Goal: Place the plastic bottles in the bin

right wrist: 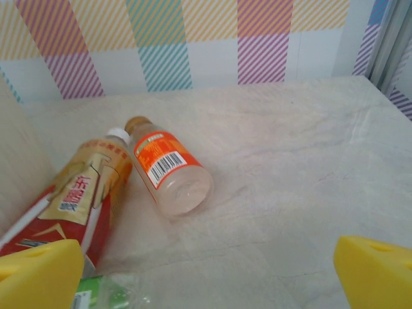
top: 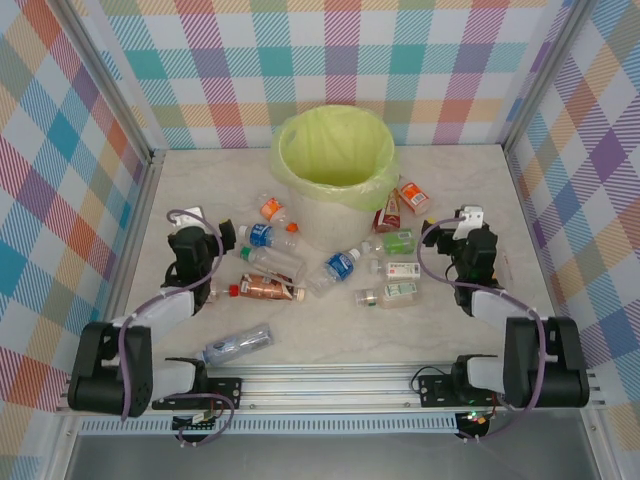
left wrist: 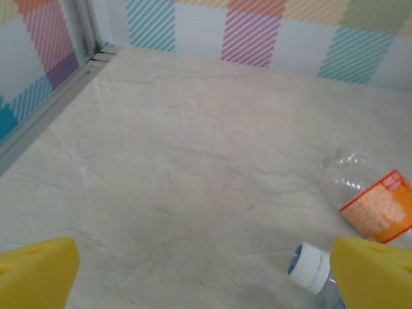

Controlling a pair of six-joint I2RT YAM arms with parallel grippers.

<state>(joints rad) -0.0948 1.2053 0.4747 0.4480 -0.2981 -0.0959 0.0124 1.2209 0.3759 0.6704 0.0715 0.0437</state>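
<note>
The bin, a round off-white bucket lined with a yellow-green bag, stands at the back middle of the table. Several plastic bottles lie in front of it and at its sides. My left gripper is open over bare table, with a blue-labelled bottle's white cap beside its right pad and an orange-labelled bottle further right. My right gripper is open too, and nothing lies between its yellow pads. Ahead of it to the left lie an orange-labelled bottle and a red-labelled one.
One clear bottle lies apart near the front rail. Chequered walls close in the table on the left, back and right. A metal frame post stands at the far left corner. A green-labelled bottle lies by my right gripper's left pad.
</note>
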